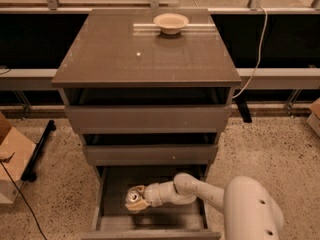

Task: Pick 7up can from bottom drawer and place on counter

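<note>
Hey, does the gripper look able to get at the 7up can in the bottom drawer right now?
Probably yes. The bottom drawer is pulled out, nothing covers the 7up can, and the gripper is down inside the drawer right at the can.

The counter (pixel 125 59) carries a pale bowl (pixel 171 22) near its back edge; the gripper (pixel 136 201) reaches into the bottom drawer (pixel 170 220).
</note>
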{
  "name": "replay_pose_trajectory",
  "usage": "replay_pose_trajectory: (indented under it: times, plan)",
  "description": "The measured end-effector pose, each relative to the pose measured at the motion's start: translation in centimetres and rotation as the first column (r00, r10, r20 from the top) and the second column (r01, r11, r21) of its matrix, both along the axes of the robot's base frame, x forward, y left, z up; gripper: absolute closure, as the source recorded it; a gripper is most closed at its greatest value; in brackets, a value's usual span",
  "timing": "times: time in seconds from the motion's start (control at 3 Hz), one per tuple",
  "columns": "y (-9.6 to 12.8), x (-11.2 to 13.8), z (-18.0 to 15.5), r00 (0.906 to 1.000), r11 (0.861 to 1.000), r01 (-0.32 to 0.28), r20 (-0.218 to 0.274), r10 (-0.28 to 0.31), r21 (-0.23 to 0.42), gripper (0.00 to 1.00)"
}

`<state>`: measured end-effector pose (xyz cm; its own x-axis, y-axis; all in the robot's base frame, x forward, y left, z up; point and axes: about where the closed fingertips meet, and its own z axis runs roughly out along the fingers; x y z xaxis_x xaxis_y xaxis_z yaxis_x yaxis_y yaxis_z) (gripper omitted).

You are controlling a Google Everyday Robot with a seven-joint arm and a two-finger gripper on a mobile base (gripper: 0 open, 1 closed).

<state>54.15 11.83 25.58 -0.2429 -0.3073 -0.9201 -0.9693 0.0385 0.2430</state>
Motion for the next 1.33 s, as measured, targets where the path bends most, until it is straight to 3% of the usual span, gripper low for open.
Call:
replay_pose_trajectory:
  times: [0.33, 0.67, 1.0, 1.33]
  plan:
    - [-3.2, -0.7, 5.3, 0.9976, 1.000, 0.012, 0.069, -0.011, -0.004, 1.00]
    - [-7.7, -3.5, 14.1, 0.9819, 1.000, 0.016, 0.188, -0.018, 0.010, 1.00]
    - [-10.3, -5.0, 19.1, 0.9664, 1.000, 0.014, 0.256, -0.019, 0.021, 1.00]
    - [-13.4, -5.4, 24.7, 0.9429, 0.999, 0.026, 0.331, -0.037, 0.038, 1.00]
